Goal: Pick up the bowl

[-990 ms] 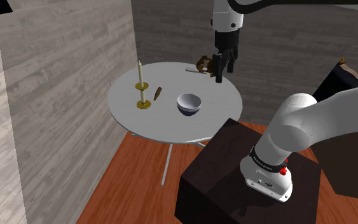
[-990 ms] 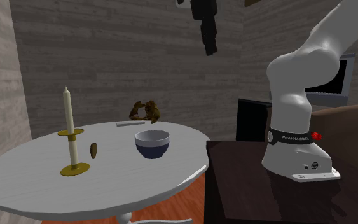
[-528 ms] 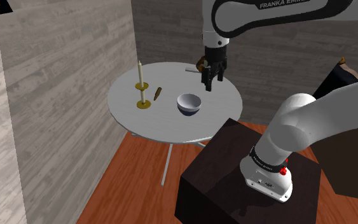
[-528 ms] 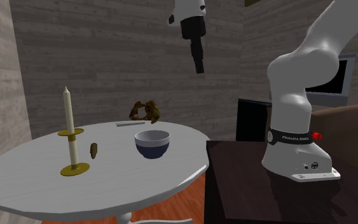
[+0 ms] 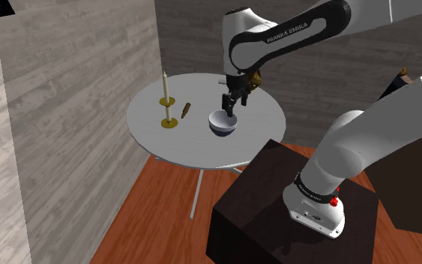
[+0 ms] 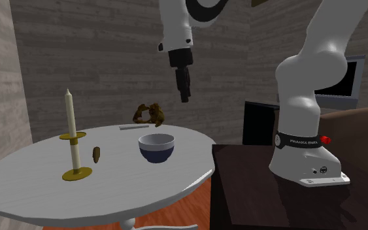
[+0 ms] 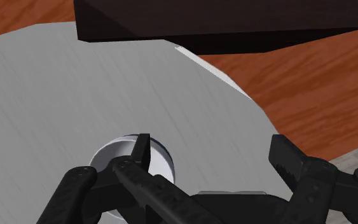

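A bowl (image 5: 222, 122), white inside and dark blue outside, stands upright near the middle of the round white table (image 5: 164, 142). My black gripper (image 5: 231, 105) hangs open just above it, apart from it. In the second exterior view the gripper (image 6: 184, 91) points down a little right of the bowl (image 6: 157, 147), with a clear gap above the rim. Through the wrist camera the bowl (image 7: 161, 159) sits under one finger (image 7: 144, 145), partly hidden by it; the gripper (image 7: 212, 149) has nothing between its fingers.
A white candle in a brass holder (image 5: 166, 101) and a small brown object (image 5: 186, 110) stand on the table at the shoulder view's left of the bowl. A brown figure (image 6: 148, 114) and a grey strip (image 6: 134, 127) lie at the far edge. The dark stand (image 5: 276, 202) adjoins the table.
The gripper has come down and moved toward the shoulder view's left, from over the table's far edge to just above the bowl. The bowl has not moved.
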Motion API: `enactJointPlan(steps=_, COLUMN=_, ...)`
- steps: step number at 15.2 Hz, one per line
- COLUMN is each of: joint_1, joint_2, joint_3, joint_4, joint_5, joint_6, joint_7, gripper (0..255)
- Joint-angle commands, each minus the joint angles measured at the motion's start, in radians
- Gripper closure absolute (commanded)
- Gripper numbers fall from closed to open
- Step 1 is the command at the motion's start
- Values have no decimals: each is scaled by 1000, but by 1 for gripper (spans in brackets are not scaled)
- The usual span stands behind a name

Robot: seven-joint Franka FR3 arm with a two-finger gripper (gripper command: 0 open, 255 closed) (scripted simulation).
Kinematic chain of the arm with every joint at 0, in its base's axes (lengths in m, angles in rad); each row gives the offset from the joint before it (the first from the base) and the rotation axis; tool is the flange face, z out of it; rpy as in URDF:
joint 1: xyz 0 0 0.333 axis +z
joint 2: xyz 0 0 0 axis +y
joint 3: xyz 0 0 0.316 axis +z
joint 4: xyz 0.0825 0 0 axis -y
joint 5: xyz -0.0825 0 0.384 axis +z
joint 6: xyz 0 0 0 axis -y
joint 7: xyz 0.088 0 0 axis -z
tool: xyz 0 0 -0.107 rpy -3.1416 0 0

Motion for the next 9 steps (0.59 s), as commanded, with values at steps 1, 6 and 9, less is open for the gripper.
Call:
enactJointPlan(steps=1, joint_1=-11, joint_2=65, joint_3=-1, joint_4=-2, joint_5=-16, joint_6=82, joint_7=12, gripper=0)
enactJointPlan(steps=6, joint_1=-38, joint_2=256, joint_3=-3, joint_4=35, joint_5=-67, joint_6=263, joint_7=54, gripper=0)
enactJointPlan(steps=9, joint_1=-52, joint_2=376, joint_3=-7, joint_4=76, joint_5=-105, joint_6=357, joint_7=86, gripper=0)
